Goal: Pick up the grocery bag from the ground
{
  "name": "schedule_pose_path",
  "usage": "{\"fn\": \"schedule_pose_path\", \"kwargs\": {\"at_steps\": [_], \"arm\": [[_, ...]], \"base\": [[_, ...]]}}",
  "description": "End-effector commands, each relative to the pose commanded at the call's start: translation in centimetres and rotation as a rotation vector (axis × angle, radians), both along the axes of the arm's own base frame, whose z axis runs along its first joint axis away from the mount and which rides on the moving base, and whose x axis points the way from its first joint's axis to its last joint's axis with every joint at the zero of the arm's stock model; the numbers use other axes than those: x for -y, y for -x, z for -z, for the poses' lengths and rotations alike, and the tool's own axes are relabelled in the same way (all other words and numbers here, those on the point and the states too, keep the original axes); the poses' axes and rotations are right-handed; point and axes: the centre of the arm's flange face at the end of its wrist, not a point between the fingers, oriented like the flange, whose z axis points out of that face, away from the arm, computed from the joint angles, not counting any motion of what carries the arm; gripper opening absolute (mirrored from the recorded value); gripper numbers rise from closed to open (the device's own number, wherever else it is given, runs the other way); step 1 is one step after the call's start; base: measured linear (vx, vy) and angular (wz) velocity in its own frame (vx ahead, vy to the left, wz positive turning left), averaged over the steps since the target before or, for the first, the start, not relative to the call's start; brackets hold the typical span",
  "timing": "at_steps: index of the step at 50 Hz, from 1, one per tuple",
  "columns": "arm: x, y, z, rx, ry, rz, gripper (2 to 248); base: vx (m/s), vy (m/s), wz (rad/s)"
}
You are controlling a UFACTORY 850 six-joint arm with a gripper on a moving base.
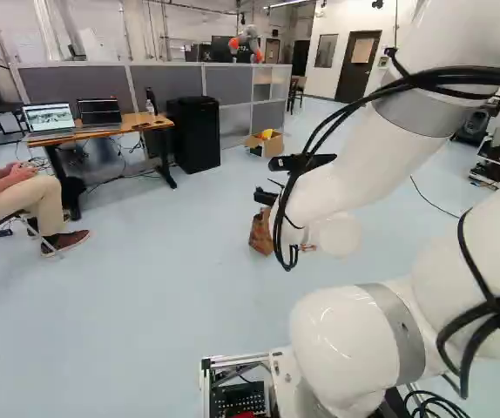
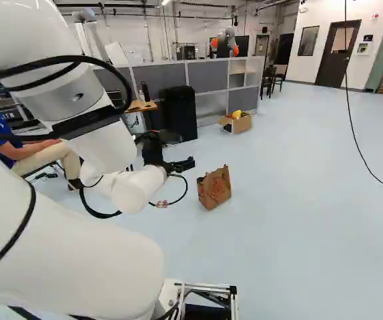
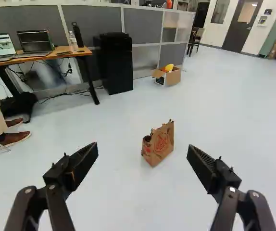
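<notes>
One grocery bag (image 3: 159, 144) stands on the floor (image 3: 123, 202) well ahead of the spread gripper (image 3: 143, 148), nearly on its midline (a shade off), so the reach looks forward and down.

Around the black cabinet (image 3: 118, 72) lies pale floor (image 3: 224, 106); a desk (image 3: 61, 50) stands beside it, a grey partition (image 3: 102, 21) behind it.

The upright brown paper bag (image 3: 158, 145) shows a matt, creased surface. The white, rounded robot arm (image 1: 341, 335) is smooth and glossy; the pale blue-grey floor (image 3: 114, 115) is smooth, faintly shiny. The open brown box (image 3: 173, 77) appears matt cardboard.
</notes>
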Motion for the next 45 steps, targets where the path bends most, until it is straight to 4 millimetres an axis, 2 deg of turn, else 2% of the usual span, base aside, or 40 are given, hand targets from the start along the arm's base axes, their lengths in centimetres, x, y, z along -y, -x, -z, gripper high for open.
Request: {"fn": "schedule_pose_path", "kwargs": {"at_steps": [20, 38, 45], "arm": [[0.0, 0.0, 0.0, 0.0, 0.0, 0.0, 247], [0.0, 0.0, 0.0, 0.0, 0.0, 0.0, 247], [0.0, 0.0, 0.0, 0.0, 0.0, 0.0, 247]], "base": [[0.323, 0.009, -0.018], [0.33, -0.07, -0.363], [0.312, -0.021, -0.131]]}}
